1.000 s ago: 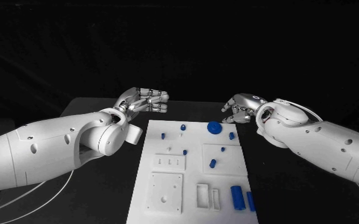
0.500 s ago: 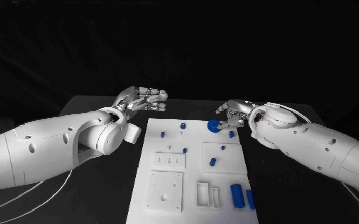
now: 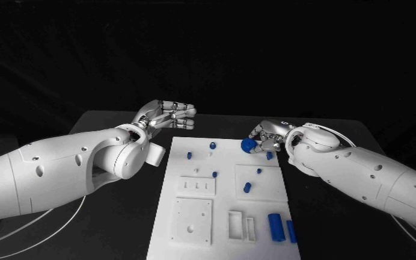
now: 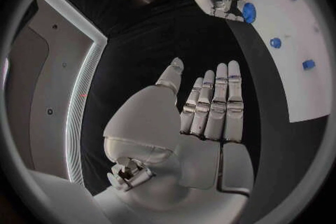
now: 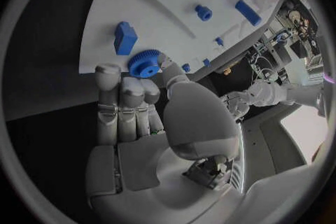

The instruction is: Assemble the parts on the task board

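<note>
Two hands are over the far end of the table, and we go left to right. Our left hand [image 3: 166, 115] hovers past the far left corner of the task board [image 3: 195, 224], holding nothing; in its wrist view the fingers lie straight and close together with the thumb apart, so we call it open. It sits where it sat a second ago.

The change is on the right. Our right hand [image 3: 265, 135] has come in from beyond the board's right edge and down to the blue gear [image 3: 249, 146] at the far right corner. In the right wrist view the thumb and fingertips [image 5: 108, 74] touch the gear's rim, but we cannot tell whether the pinch has closed or the gear has left the board. We judge that the pickup is just beginning.

Around it, a small blue peg [image 3: 212, 147] stands well left of the gear, and a blue block [image 3: 269, 156] lies just right of it, under the hand; the fingers could knock the block. Further toward us lie a slanted blue piece [image 3: 246, 188] on the raised plate and two blue bars [image 3: 276, 229] at the near right, well apart from the hand
</note>
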Controlling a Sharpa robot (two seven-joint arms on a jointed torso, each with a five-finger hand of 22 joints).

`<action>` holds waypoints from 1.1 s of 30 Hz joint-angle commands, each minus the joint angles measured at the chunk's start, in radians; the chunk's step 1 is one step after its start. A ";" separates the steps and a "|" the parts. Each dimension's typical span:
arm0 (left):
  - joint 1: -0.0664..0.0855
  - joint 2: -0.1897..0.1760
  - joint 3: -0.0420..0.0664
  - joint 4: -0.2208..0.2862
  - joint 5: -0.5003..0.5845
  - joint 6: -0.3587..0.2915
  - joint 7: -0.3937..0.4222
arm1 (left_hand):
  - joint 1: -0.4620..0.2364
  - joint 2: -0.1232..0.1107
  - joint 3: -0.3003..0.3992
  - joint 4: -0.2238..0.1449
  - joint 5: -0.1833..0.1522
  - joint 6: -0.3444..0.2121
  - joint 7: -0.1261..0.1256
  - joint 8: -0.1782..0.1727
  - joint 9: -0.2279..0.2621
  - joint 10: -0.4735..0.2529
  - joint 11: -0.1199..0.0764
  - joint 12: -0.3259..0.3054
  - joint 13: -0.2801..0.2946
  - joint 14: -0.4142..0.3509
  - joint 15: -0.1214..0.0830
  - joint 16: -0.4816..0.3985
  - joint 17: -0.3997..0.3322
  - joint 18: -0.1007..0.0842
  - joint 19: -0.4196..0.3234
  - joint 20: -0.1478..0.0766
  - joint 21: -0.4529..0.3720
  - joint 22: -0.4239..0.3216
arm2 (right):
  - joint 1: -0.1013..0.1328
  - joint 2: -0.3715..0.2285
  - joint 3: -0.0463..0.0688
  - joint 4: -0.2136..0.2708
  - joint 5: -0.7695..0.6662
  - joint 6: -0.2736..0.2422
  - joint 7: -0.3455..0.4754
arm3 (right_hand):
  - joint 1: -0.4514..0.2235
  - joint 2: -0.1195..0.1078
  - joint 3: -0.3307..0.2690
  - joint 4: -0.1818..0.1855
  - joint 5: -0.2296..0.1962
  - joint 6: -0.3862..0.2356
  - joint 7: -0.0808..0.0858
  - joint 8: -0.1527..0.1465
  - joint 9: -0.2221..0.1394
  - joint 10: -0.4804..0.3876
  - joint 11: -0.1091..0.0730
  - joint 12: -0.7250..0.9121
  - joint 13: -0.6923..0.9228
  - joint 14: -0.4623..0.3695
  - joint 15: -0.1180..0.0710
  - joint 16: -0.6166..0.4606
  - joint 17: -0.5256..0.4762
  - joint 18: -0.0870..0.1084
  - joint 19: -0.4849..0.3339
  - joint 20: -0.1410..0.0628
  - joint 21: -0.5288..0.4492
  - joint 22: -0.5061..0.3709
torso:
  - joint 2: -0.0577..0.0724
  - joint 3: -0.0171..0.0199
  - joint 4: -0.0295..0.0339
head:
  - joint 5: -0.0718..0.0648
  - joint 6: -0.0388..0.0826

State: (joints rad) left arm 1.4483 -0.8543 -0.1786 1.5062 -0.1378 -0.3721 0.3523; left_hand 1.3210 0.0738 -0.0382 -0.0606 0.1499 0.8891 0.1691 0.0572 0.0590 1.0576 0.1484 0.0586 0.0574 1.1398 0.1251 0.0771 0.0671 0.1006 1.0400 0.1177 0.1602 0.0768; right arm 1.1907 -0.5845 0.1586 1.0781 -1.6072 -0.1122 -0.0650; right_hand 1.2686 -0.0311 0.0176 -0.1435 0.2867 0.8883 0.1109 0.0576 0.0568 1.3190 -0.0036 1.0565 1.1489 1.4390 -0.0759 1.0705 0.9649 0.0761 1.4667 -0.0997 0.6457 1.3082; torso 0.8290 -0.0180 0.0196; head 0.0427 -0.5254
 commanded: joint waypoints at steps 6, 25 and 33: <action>0.001 0.003 0.001 0.002 -0.007 0.015 0.005 | 0.010 -0.002 0.005 0.002 -0.001 -0.006 -0.002 0.001 0.000 -0.003 0.002 0.003 0.001 0.007 0.002 0.001 0.001 -0.016 0.004 -0.004 0.002 0.000 | -0.001 0.010 0.001 -0.017 0.000 0.019 0.014 | -0.011 0.021 0.020 -0.019 -0.007 0.041 -0.004 0.002 0.003 0.006 -0.008 0.003 0.003 0.005 -0.003 -0.006 0.006 0.007 0.044 0.000 -0.013 0.027 | 0.001 0.0009 -0.0006 | 0.002 -0.004; 0.001 0.002 0.001 0.004 -0.007 0.006 -0.006 | 0.017 -0.003 0.010 -0.009 0.004 -0.020 0.000 0.001 -0.001 -0.010 0.004 0.003 0.001 0.007 0.002 0.001 0.001 -0.015 0.004 -0.004 0.003 0.000 | -0.002 0.015 0.000 -0.023 0.004 0.053 -0.005 | -0.047 0.028 0.007 0.016 -0.039 0.121 -0.007 0.005 0.006 0.007 -0.006 0.002 0.005 0.006 -0.003 -0.005 0.010 0.005 0.048 0.000 -0.021 0.042 | 0.000 0.0009 -0.0011 | -0.002 -0.016; 0.001 0.001 0.001 0.004 -0.007 0.006 -0.009 | 0.018 -0.003 0.011 -0.011 0.005 -0.022 0.001 0.001 -0.001 -0.011 0.004 0.003 0.001 0.007 0.002 0.001 0.001 -0.015 0.004 -0.004 0.003 0.000 | -0.002 0.017 0.000 -0.017 -0.023 0.050 -0.022 | -0.037 0.019 -0.023 0.047 -0.039 0.123 -0.006 0.005 0.006 0.008 -0.004 0.004 0.005 0.006 0.000 -0.001 0.014 0.007 0.049 0.003 -0.021 0.051 | 0.000 0.0008 -0.0006 | -0.002 -0.015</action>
State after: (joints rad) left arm 1.4483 -0.8539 -0.1785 1.5076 -0.1384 -0.3729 0.3409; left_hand 1.3315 0.0712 -0.0304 -0.0684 0.1499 0.8733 0.1715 0.0572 0.0588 1.0541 0.1519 0.0587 0.0573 1.1398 0.1251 0.0771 0.0671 0.1005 1.0400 0.1178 0.1602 0.0768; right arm 1.1926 -0.5686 0.1605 1.0596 -1.6074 -0.0884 -0.0667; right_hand 1.2280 -0.0093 -0.0039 -0.0993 0.2517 1.0028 0.1030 0.0566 0.0623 1.3224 -0.0072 1.0564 1.1533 1.4398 -0.0768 1.0662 0.9777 0.0762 1.4667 -0.0997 0.6298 1.3078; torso 0.8286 -0.0173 0.0190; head 0.0399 -0.5407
